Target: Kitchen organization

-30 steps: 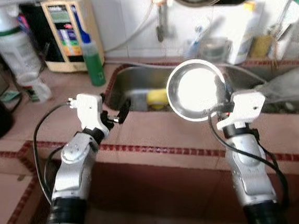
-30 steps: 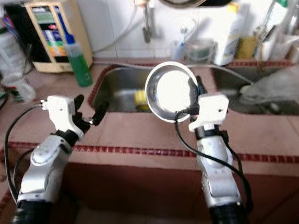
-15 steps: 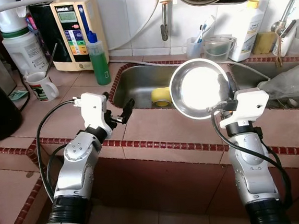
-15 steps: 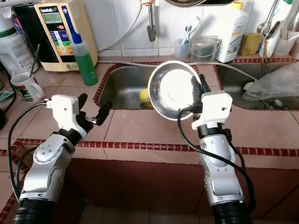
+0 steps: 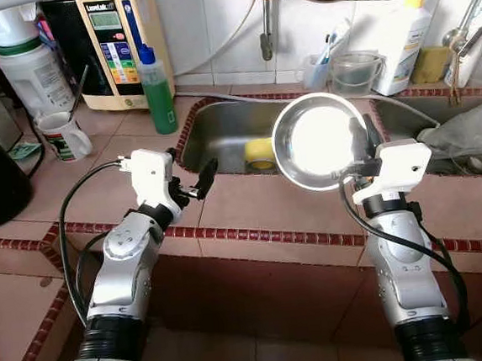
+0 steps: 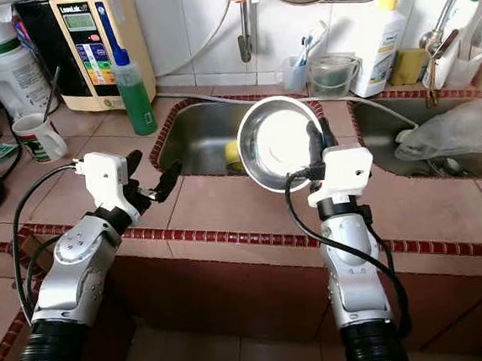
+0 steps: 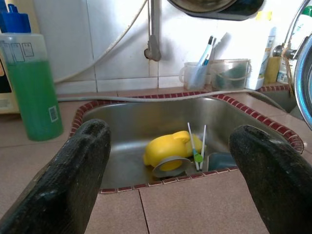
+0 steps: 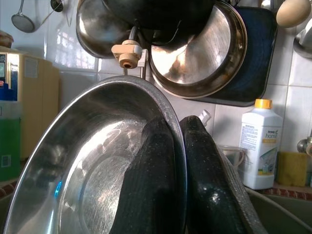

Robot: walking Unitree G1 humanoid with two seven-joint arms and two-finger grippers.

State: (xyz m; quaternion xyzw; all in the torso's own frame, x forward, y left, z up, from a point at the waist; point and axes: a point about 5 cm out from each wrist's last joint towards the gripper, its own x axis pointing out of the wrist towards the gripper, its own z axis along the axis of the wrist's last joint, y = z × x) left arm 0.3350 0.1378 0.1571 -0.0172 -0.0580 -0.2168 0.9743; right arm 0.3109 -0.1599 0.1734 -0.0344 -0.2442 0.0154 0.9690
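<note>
Currently, a stainless steel bowl (image 5: 320,142) is held by its rim in the right pincer (image 5: 365,148), tilted nearly on edge above the front lip of the sink (image 5: 224,135); in the right wrist view one black finger (image 8: 146,180) is seen inside the bowl and the other behind the rim, clamped tight. The left pincer (image 5: 192,183) is held wide apart and empty, just over the tiled worktop (image 5: 260,204) at the sink's near edge, facing a yellow cup (image 7: 170,151) and a toothbrush (image 7: 197,151) lying in the basin. The step in hand is judged to be carrying the bowl to its storing place, perhaps among the pans (image 8: 195,53) hung on the wall. A thin rim grip on a tilted bowl is liable to slip, so the wrist should be moved slowly, and the green soap bottle (image 5: 156,91) and the tap (image 5: 267,13) should be given room.
</note>
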